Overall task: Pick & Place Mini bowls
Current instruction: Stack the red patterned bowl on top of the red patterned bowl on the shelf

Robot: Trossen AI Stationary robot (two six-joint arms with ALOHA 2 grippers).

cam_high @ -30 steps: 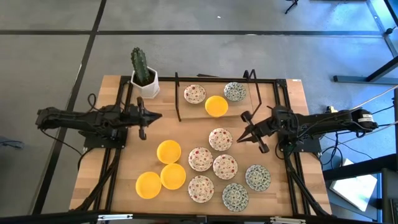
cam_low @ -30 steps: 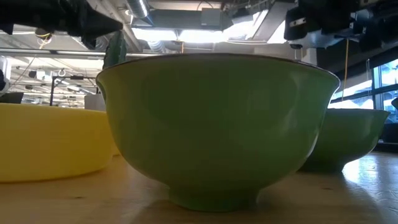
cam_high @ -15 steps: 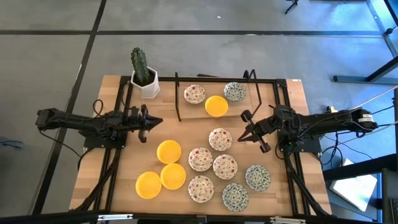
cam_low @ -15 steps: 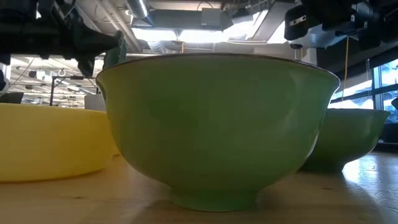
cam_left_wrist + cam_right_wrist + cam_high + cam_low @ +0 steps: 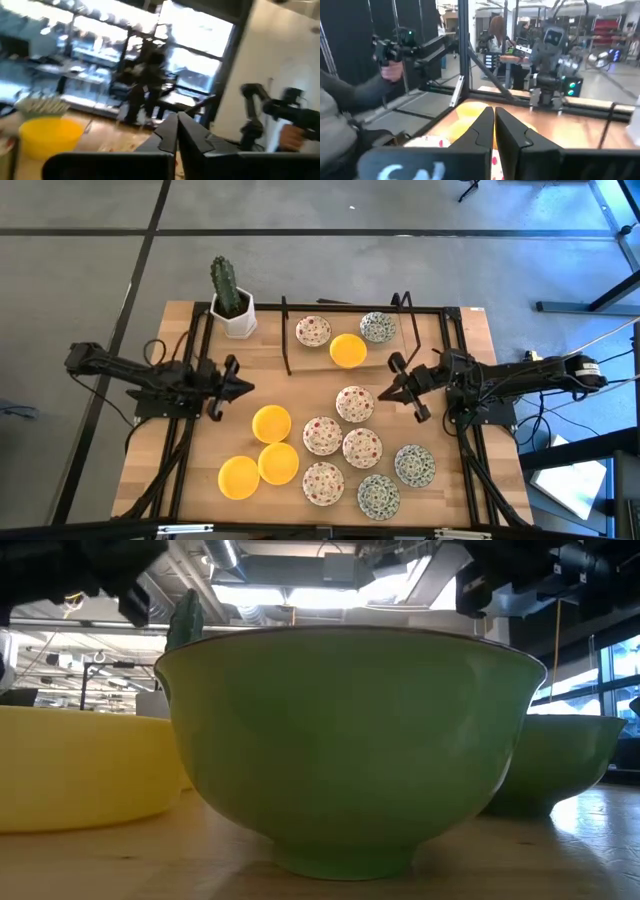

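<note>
Your left gripper [image 5: 245, 387] is hovering with jaws closed, holding nothing, up-left of the nearest yellow bowl [image 5: 271, 423]. Your right gripper [image 5: 383, 394] is also closed and empty, just beside a floral bowl [image 5: 354, 403].

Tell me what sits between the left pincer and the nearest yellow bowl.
Nothing visible. The left pincer, shut and empty, is just up-left of the yellow bowl, with only bare table between them. The right pincer waits, shut, beside a floral bowl.
</note>
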